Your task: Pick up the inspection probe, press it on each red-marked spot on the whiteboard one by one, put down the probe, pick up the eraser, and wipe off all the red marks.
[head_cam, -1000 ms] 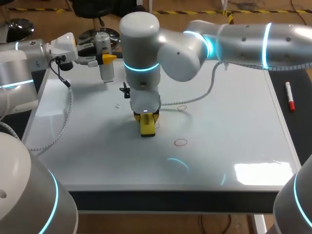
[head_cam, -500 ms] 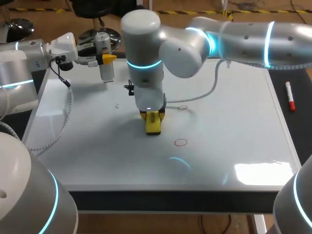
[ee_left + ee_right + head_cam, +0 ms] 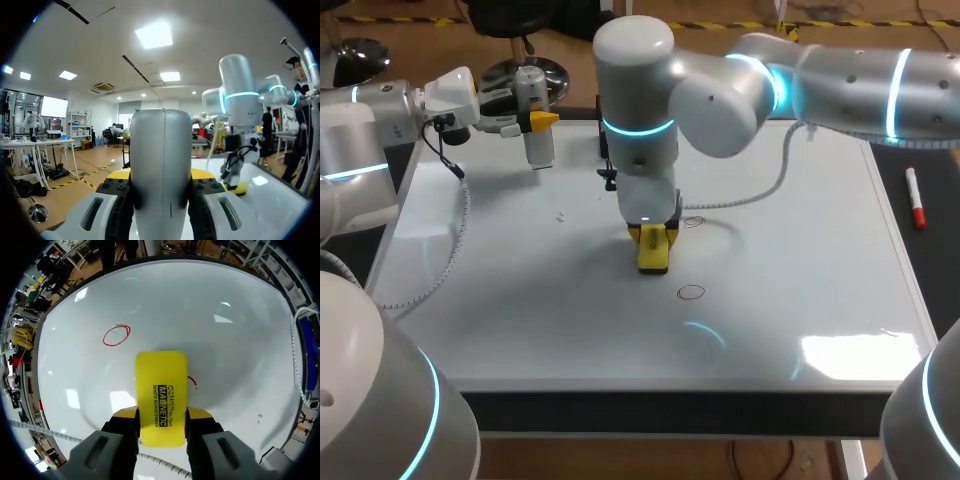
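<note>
Wiping step. Right claw [image 3: 161, 415] grips eraser [image 3: 161, 395], flat on whiteboard [image 3: 800, 250]. One red ring [image 3: 116, 335] lies ahead of eraser, another mark [image 3: 192, 382] at its edge. Left claw [image 3: 161, 175] clamps probe [image 3: 161, 145], well apart from eraser. Next: sweep eraser over both.

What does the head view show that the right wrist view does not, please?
Head view only: the full view of the left gripper holding the silver cylindrical probe over the far left of the glossy white whiteboard. Right wrist view only: the printed face of the yellow block eraser. Both: the eraser over the whiteboard, one whole red circle near it, a second red mark partly hidden beside it.
</note>
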`<move>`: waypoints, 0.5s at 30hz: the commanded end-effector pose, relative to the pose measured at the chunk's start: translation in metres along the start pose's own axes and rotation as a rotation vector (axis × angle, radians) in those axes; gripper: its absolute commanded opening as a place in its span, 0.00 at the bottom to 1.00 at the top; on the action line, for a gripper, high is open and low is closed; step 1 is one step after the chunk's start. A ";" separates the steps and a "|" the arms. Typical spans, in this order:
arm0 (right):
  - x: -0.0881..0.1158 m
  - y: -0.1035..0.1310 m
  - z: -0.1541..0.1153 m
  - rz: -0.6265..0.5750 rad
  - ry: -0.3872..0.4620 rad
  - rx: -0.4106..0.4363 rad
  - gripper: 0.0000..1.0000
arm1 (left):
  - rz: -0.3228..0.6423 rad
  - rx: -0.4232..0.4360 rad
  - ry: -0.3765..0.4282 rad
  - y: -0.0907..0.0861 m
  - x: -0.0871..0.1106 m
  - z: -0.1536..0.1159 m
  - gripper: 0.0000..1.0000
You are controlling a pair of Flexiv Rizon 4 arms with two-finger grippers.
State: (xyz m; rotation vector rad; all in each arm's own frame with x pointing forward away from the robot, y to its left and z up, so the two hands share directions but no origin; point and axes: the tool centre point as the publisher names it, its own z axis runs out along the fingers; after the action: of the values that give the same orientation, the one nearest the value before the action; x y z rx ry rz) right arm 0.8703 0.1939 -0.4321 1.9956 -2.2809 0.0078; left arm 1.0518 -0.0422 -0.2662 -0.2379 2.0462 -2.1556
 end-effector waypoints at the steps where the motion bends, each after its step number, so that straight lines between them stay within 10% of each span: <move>1: 0.008 -0.004 0.036 -0.001 -0.003 0.007 0.00 | 0.001 0.002 0.001 0.000 0.000 0.000 0.00; 15: -0.003 0.001 -0.025 -0.050 -0.045 0.052 0.00 | 0.001 0.002 0.001 0.000 0.000 0.000 0.00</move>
State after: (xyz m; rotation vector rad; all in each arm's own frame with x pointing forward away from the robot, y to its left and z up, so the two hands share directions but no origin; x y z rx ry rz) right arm 0.8763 0.1995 -0.4258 2.0897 -2.2818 0.0105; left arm 1.0518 -0.0421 -0.2662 -0.2380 2.0462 -2.1556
